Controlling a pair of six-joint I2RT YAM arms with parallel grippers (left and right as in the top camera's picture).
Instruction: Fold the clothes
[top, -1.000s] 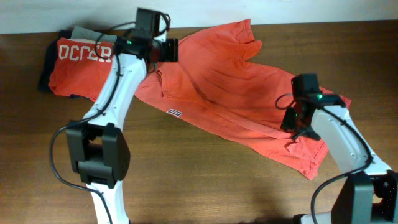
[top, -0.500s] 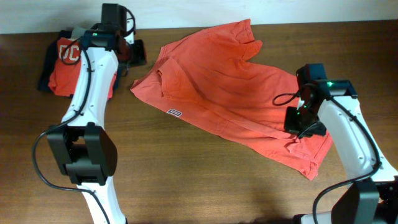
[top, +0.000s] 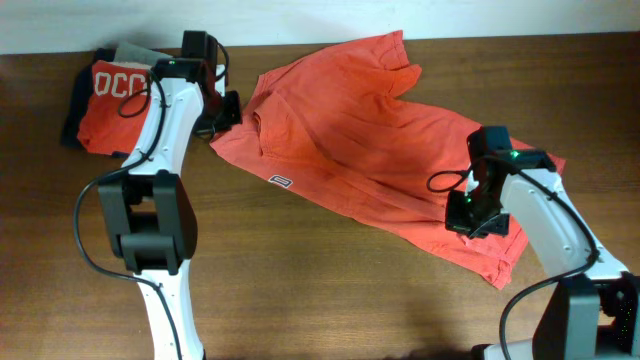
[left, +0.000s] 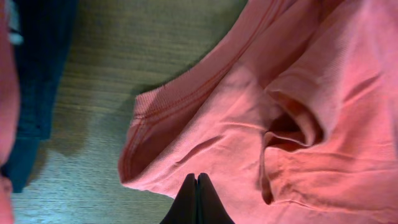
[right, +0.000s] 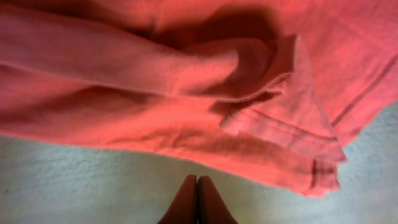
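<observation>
L tool (left: 196, 179) pressed together over T-shirt (top: 370, 140) edge; R tool (right: 198, 180) pressed together beside its edge

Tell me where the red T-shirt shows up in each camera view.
Overhead: the T-shirt lies spread from top centre to lower right.
Left wrist: it fills the right side and bottom.
Right wrist: it fills the upper part, with a hem corner at lower right.
Shared landmark: the bare table beside the shirt's edge in every view.
</observation>
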